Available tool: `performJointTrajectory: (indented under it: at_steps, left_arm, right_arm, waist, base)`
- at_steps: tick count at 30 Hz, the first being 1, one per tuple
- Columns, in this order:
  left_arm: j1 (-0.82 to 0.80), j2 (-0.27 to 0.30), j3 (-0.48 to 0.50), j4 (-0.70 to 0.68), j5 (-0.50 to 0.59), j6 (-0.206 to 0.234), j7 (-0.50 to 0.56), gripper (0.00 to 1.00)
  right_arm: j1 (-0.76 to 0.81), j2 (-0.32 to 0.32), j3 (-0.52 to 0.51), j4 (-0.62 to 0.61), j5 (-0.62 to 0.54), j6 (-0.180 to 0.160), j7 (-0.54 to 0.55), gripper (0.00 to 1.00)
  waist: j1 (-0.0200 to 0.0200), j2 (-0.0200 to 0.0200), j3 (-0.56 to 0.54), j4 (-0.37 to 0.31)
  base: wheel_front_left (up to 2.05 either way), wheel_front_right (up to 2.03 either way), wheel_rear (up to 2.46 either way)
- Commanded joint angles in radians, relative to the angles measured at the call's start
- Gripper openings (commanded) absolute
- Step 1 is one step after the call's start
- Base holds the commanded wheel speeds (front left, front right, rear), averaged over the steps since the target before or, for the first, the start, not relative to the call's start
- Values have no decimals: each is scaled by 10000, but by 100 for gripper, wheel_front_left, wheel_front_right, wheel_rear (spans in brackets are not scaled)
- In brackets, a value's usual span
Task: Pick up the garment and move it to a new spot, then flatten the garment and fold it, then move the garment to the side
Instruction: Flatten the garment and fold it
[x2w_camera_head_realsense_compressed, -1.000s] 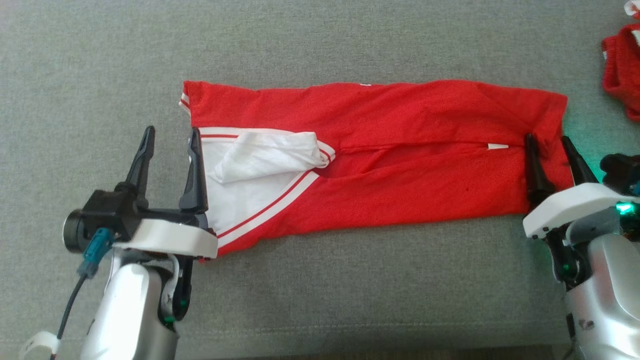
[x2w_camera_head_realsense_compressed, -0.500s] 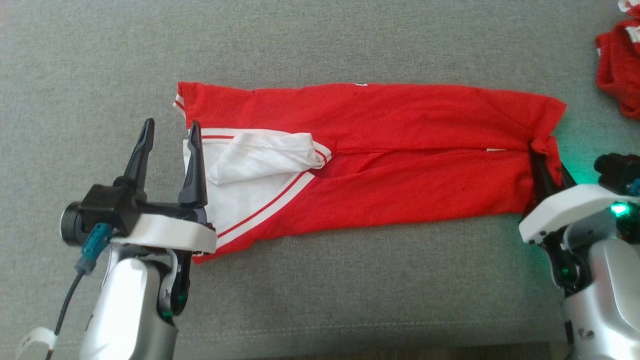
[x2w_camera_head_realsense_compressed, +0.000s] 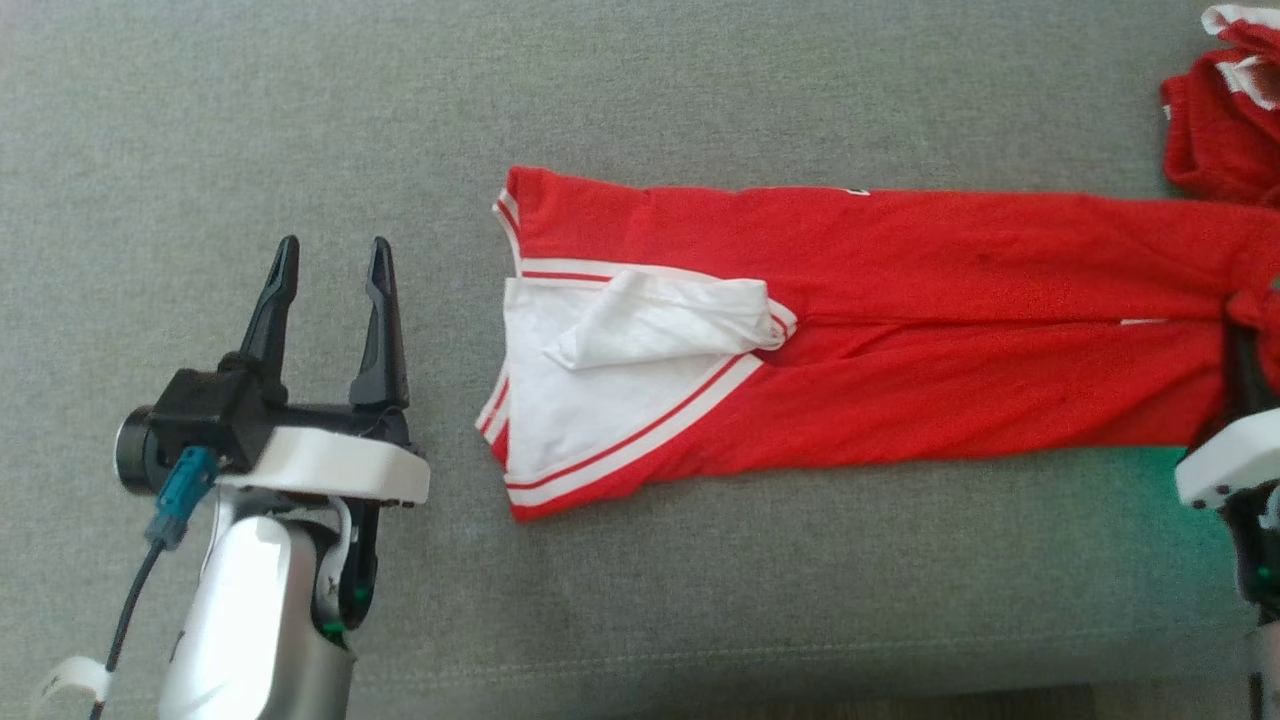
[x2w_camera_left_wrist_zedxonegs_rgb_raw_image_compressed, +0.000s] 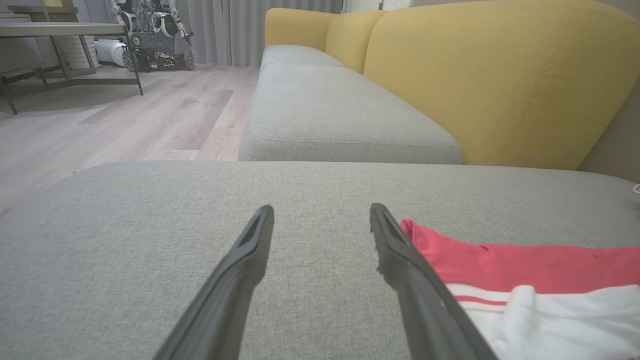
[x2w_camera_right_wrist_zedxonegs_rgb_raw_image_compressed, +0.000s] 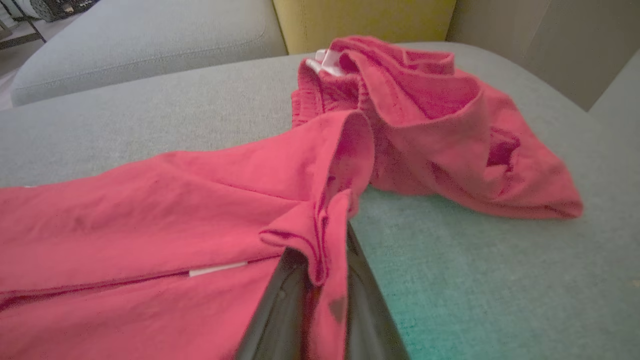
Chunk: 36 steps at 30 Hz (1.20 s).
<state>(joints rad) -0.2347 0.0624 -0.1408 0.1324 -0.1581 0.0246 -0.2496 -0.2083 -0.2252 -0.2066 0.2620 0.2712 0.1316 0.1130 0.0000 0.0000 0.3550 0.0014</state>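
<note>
Red heap (x2w_camera_head_realsense_compressed: 1220, 130) at the cushion's (x2w_camera_head_realsense_compressed: 700, 80) far right corner, just beside the garment (x2w_camera_head_realsense_compressed: 900, 330) your right fingers (x2w_camera_right_wrist_zedxonegs_rgb_raw_image_compressed: 280, 315) pinch; left fingers (x2w_camera_head_realsense_compressed: 380, 320) spread. Yellow sofa (x2w_camera_left_wrist_zedxonegs_rgb_raw_image_compressed: 500, 85) behind.

The garment (x2w_camera_head_realsense_compressed: 900, 260) is made of matt red cloth. The sofa cushion (x2w_camera_head_realsense_compressed: 640, 90) is covered in coarse grey weave.
</note>
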Motion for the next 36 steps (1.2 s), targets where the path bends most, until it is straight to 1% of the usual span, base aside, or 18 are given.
performJointTrajectory:
  at_steps: [1, 5, 9, 10, 12, 15, 17, 20, 23, 27, 32, 36]
  left_arm:
    - [-137, 81, 427, -277, 150, -46, -122, 100]
    - [-57, 63, 493, -242, 179, -78, -122, 100]
    - [99, 50, 521, -149, 220, -119, -122, 100]
    - [99, 50, 521, -149, 220, -119, -122, 100]
    - [149, 41, 525, -145, 230, -130, -122, 100]
    - [146, 26, 477, -113, 252, -167, -122, 100]
    - [94, 12, 397, -73, 270, -213, -122, 100]
    - [-17, -10, 296, -53, 278, -257, -122, 100]
    - [-90, -34, 203, -20, 278, -268, -122, 100]
    - [-144, -66, 63, 35, 227, -253, -122, 100]
    - [-207, -94, -91, 64, 154, -223, -122, 100]
    - [-254, -106, -195, 56, 111, -187, -122, 100]
  right_arm:
    - [79, -248, 77, -530, -104, -9, -31, 0]
    - [-96, -87, 533, -1530, -162, -9, 227, 0]
    - [-345, 240, 1539, -3057, 21, -9, 754, 0]
    - [-345, 240, 1539, -3057, 21, -9, 754, 0]
    - [-545, 376, 2214, -3656, 119, -9, 998, 0]
    - [-988, 608, 3399, -3983, 341, -9, 1112, 0]
    - [-1283, 811, 4235, -3844, 508, -9, 1103, 0]
    - [-1774, 1198, 5386, -3324, 818, -9, 935, 0]
    - [-2269, 1525, 6468, -2540, 1227, -9, 673, 0]
    - [-2709, 1711, 7742, -1339, 1810, -9, 202, 0]
    - [-3140, 1744, 8788, -44, 2471, -9, -584, 0]
    - [-3549, 1747, 9366, 757, 2935, -9, -1217, 0]
  waist:
    - [0, 0, -54, -14]
    - [0, 0, -269, -78]
    - [0, 0, -622, -102]
    - [0, 0, -622, -102]
    - [0, 0, -714, -109]
    - [0, 0, -779, -45]
    - [0, 0, -792, 83]
    - [0, 0, -718, 298]
    - [0, 0, -617, 546]
    - [0, 0, -490, 912]
    - [0, 0, -329, 1235]
    - [0, 0, -200, 1347]
  base:
    - [0, 0, 0]
    - [0, 0, 0]
    - [0, 0, 0]
    - [0, 0, 0]
    - [0, 0, 0]
    - [0, 0, 0]
    - [0, 0, 0]
    - [0, 0, 0]
    - [0, 0, 0]
    - [0, 0, 0]
    - [0, 0, 0]
    - [0, 0, 0]
